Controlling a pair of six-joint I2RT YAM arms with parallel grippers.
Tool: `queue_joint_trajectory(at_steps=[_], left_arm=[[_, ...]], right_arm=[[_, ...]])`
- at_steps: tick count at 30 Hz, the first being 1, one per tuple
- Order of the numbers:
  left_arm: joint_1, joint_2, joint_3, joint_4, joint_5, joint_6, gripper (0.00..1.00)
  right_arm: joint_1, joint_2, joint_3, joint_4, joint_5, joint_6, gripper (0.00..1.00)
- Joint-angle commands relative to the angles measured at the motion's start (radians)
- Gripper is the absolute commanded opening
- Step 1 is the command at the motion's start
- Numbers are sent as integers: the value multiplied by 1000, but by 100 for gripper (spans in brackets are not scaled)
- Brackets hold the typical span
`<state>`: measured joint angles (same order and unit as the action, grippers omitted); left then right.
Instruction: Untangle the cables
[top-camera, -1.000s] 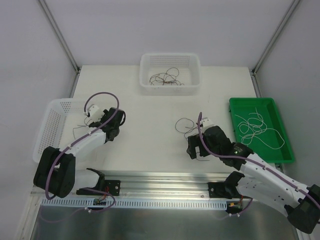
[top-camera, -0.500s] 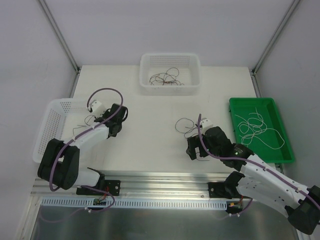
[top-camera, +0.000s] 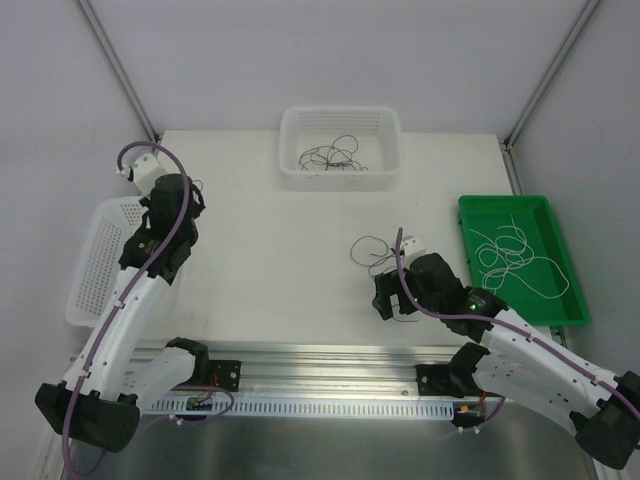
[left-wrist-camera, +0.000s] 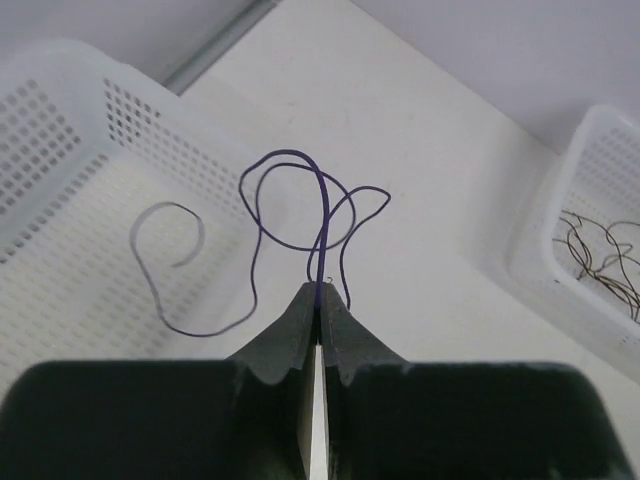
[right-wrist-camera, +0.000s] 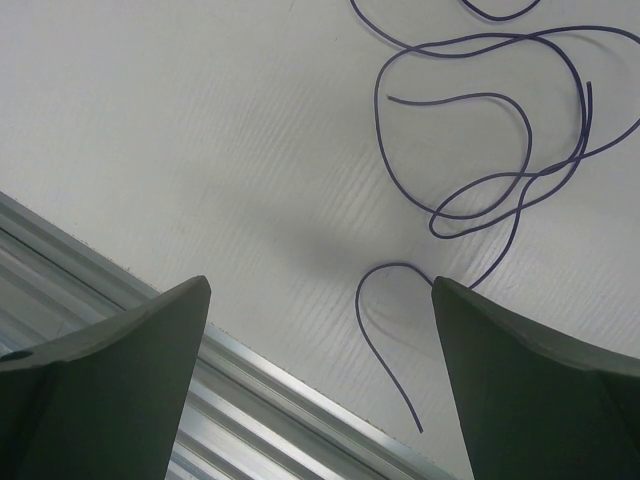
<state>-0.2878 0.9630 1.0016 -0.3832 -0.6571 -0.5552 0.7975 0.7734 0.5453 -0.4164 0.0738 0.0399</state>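
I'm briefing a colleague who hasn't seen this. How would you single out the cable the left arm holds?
Find the white mesh basket at the left edge of the table. By its far corner the left claw is shut on a thin purple cable in loops. The other purple cable lies loose on the table; this one alone is gripped.

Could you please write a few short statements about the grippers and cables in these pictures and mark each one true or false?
1. The left gripper is shut on a thin purple wire. True.
2. The right gripper is clamped on a wire. False: its jaws stand wide open above loose purple wire loops, gripping nothing.
3. The green plastic tray holds thin white wires. True.
4. The white perforated basket at the far edge is empty. False: thin dark wires lie in it.
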Motion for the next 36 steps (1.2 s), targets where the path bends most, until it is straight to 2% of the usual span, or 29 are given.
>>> queue_joint_trajectory(at_steps=[1,3,8,11,13,14,16,17,20,21,26,30,33,36], left_arm=[[105,-9,63,-100,68,158,0],[205,-10,68,-109,114,176,0],[338,3,22,-108,134,196,0],[455,40,-17,-105,237,173,2],[486,60,-35,-102,266,163,16],[496,68,-50,-102,286,161,32],[518,54,-60,-91,312,158,53],[522,46,-61,-86,333,162,68],[521,-3,-51,-79,396,193,87],[523,-16,-49,-79,421,204,98],[512,-105,-76,-60,702,270,99],[440,-159,-139,-13,897,308,99],[333,-187,-191,12,942,353,99],[291,-207,-244,17,936,370,99]], right_arm=[[6,-6,8,11,6,-5,98],[5,-11,8,5,7,-6,98],[6,-26,5,-12,18,3,98],[6,-26,7,-19,23,6,97],[6,-26,10,-27,26,9,98],[5,-23,19,-41,37,12,98],[5,-22,30,-56,53,18,98],[5,-22,39,-70,61,21,98],[5,-10,62,-96,92,43,98],[5,4,68,-104,106,54,98],[-30,85,132,-165,187,104,98],[-142,147,174,-191,166,127,97],[-197,202,194,-188,167,133,94],[-239,285,214,-168,147,152,88]])
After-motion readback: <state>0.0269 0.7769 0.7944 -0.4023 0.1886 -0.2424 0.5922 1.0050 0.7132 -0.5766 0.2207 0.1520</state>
